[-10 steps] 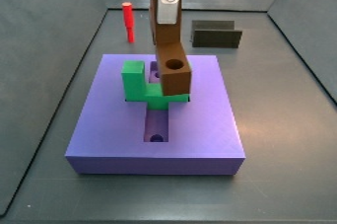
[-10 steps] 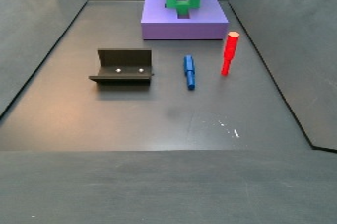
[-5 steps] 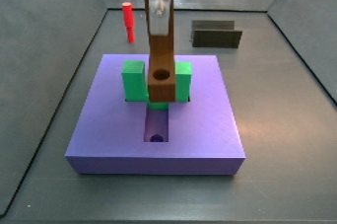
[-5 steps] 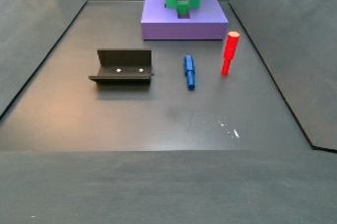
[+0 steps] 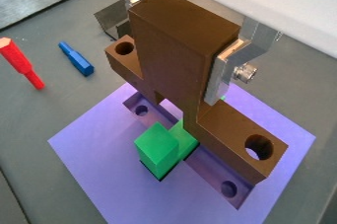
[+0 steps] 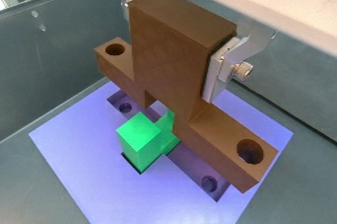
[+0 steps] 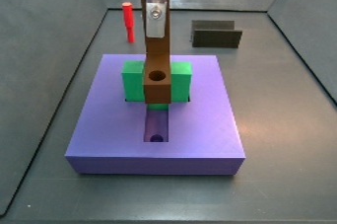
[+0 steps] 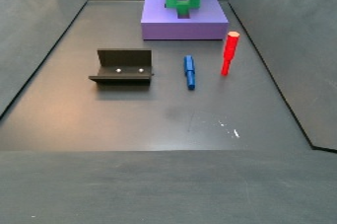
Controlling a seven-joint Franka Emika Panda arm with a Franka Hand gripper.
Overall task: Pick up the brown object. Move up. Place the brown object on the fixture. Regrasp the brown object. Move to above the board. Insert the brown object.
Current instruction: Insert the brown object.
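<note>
1. Brown object (image 7: 158, 65) is held upright in the gripper (image 7: 156, 13), its stem vertical, the grip taken at its upper end, so the piece hangs straight below the end effector.
2. Left of the board in a wrist view lie a red peg (image 5: 22, 62) and a blue piece (image 5: 75, 57); both are well apart from the work.
3. Centre: silver fingers (image 5: 241, 58) clamp the stem's two side faces in both wrist views, jaws at a narrow setting fixed by the stem's width.
4. Brown crossbar (image 6: 211, 134) sits over the purple board (image 7: 208, 129), its lower end between the arms of the green block (image 7: 134, 80), in line with the slot (image 7: 157, 127).
5. Judgement: insertion has not begun; the remaining move is straight down along the piece's own axis.
6. Right: the fixture (image 7: 216, 35) stands behind the board, unused.
</note>
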